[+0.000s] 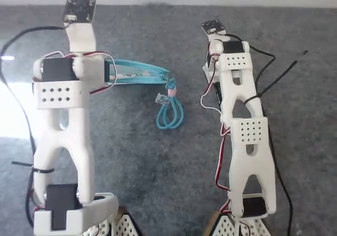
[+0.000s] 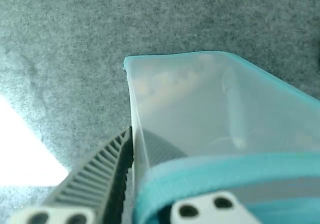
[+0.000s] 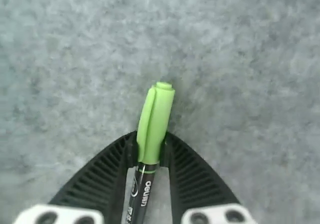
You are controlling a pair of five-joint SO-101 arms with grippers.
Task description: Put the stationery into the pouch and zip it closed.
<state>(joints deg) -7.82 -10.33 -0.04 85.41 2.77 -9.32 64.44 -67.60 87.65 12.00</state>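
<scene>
Pouch (image 2: 200, 114) of clear plastic with teal trim is caught at one end by the left gripper (image 2: 136, 140). One dark ribbed finger (image 2: 95, 176) lies against the outside of its wall, and the other shows as a grey shape through the plastic, so the wall is pinched between them. From above, the pouch runs sideways from that gripper toward the middle of the table. Its two teal edges show as lines with a gap between them. At its far end hangs a pink bead (image 1: 171, 92), and below that a teal cord loop (image 1: 169, 114) lies on the grey mat (image 1: 158, 183).

A pen (image 3: 156, 115) with a bright green cap and a dark barrel sits in the right gripper (image 3: 150, 143). The jaws are clamped on it where cap meets barrel, and the cap sticks out past the fingertips toward the mat. Whether the cap touches the mat cannot be told.

In the high view the right arm stands on the other side of the cord loop, well apart from the pouch.
</scene>
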